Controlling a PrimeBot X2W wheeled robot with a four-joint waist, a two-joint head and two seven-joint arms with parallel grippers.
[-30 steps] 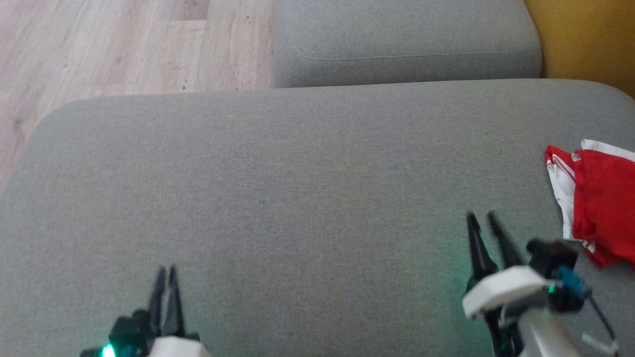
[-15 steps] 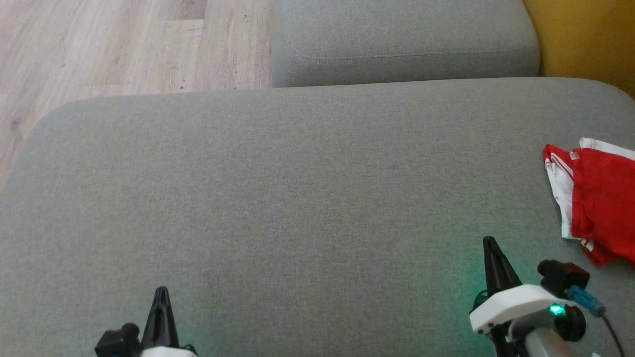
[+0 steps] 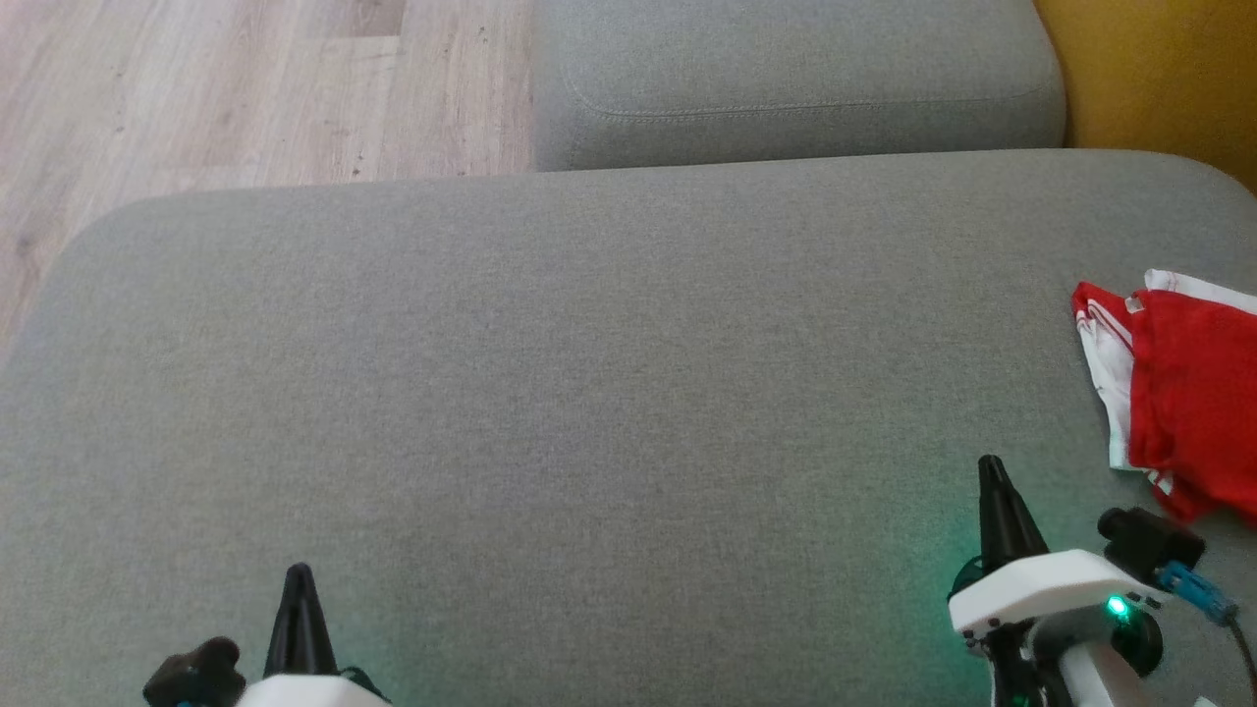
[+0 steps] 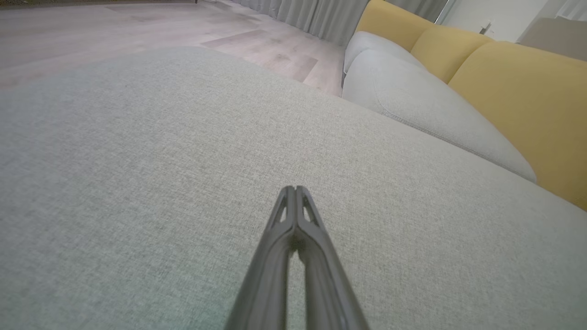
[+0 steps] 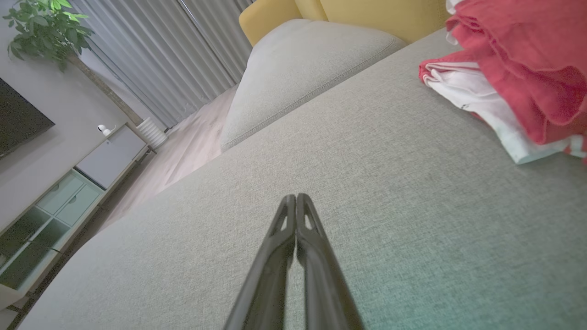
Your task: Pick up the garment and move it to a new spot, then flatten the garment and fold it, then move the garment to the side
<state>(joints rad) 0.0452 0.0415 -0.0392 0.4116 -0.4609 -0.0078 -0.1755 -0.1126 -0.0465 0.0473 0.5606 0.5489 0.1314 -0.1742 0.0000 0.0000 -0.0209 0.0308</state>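
Observation:
The garment (image 3: 1183, 393) is red with white trim and lies folded at the right edge of the grey sofa seat (image 3: 589, 393); in the right wrist view the garment (image 5: 513, 78) sits at the upper right. My right gripper (image 3: 992, 469) is shut and empty, below and left of the garment, apart from it; its fingertips (image 5: 296, 198) meet over bare cushion. My left gripper (image 3: 299, 574) is shut and empty at the lower left, far from the garment, its tips (image 4: 295, 189) closed over the seat.
A second grey cushion (image 3: 795, 79) lies beyond the seat, with a yellow backrest (image 3: 1159, 69) at the upper right. Wooden floor (image 3: 196, 88) lies past the seat's far left edge. A plant (image 5: 41, 27), curtains and a low cabinet (image 5: 55, 197) stand across the room.
Both grippers closed from open to shut. Both arms drew back toward the bottom of the head view, and the right one shifted slightly toward the garment.

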